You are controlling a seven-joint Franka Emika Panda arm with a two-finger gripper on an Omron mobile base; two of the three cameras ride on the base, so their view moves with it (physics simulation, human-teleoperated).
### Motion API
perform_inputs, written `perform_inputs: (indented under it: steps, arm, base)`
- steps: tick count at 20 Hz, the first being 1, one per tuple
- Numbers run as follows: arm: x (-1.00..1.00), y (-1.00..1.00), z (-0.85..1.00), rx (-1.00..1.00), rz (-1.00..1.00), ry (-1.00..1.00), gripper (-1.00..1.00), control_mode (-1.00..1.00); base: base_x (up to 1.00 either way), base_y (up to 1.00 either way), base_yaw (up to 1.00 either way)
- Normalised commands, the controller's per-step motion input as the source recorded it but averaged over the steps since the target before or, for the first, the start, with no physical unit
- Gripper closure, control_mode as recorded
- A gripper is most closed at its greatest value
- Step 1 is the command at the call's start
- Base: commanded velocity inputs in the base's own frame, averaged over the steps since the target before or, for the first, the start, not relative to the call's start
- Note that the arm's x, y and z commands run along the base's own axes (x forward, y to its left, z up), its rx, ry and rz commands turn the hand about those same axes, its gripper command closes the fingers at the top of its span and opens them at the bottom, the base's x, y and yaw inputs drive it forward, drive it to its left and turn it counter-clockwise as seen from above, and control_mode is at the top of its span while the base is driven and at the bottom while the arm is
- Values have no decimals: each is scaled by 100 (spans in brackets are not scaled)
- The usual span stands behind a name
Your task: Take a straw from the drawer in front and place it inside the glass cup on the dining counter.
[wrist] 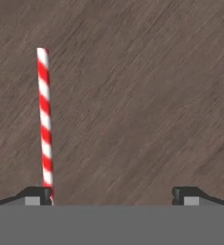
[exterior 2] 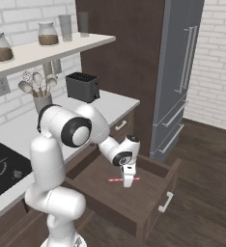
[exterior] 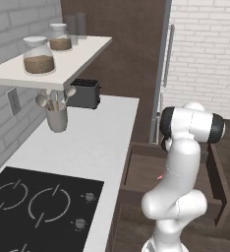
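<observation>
Straw (wrist: 45, 119) is lying flat on the open drawer (exterior 2: 148, 166) floor, red-white striped. End effector (exterior 2: 127, 182) is pointing straight down over it, jaws spread wide, gripping nothing; the arm is bending forward and down from the base.

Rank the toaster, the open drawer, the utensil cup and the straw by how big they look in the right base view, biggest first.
1. drawer
2. toaster
3. utensil cup, looks a bit smaller than the toaster, though it sits nearer, so that gap is unsure
4. straw, a thin sliver beside the gripper
</observation>
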Motion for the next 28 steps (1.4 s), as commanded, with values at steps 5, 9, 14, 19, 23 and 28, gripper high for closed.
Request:
perform_inputs:
  steps: [5,9,14,19,23,28]
  arm:
    - [10,0,-8,0,0,6,-100,-100]
    - [5,0,-13,0,0,6,-100,-100]
    - [0,0,-13,0,0,3,-100,-100]
    - [0,0,-10,0,0,1,-100,-100]
    - [0,0,-9,0,0,0,-100,-100]
    - [0,0,-11,0,0,0,-100,-100]
  base:
    - [0,0,0]
    - [0,0,0]
    - [0,0,0]
    - [0,0,0]
    - [0,0,0]
    - [0,0,0]
